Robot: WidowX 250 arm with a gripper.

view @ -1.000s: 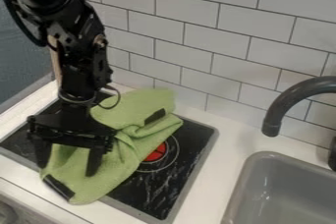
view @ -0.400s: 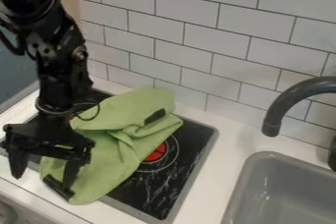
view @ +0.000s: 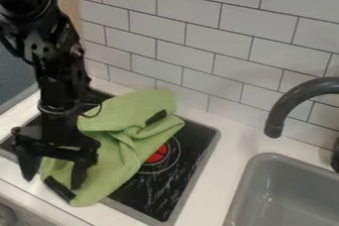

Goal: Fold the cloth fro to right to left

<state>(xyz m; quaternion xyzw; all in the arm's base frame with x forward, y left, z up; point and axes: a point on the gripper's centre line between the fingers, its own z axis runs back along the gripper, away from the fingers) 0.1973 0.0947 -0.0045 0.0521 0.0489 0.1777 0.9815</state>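
My gripper (view: 53,183) is at the lower left, over the front left part of the stove, with its two fingers spread wide. One finger is in front of the cloth's left part and the other is just off its left edge; nothing is held between them. The green cloth (view: 109,170) lies bunched and creased across the stove top, with a dark patch near its right side and another at its front left corner. The arm hides part of the cloth's left side.
The black stove top (view: 169,190) has a red-centred burner (view: 157,154) beside the cloth. A grey sink (view: 285,190) is at the lower right under a dark curved faucet (view: 281,108). A white tiled wall (view: 218,46) stands behind the counter.
Over the last second the gripper has moved left overall, swinging slightly back right and lower since the second frame. It stays open, and the cloth lies as before.
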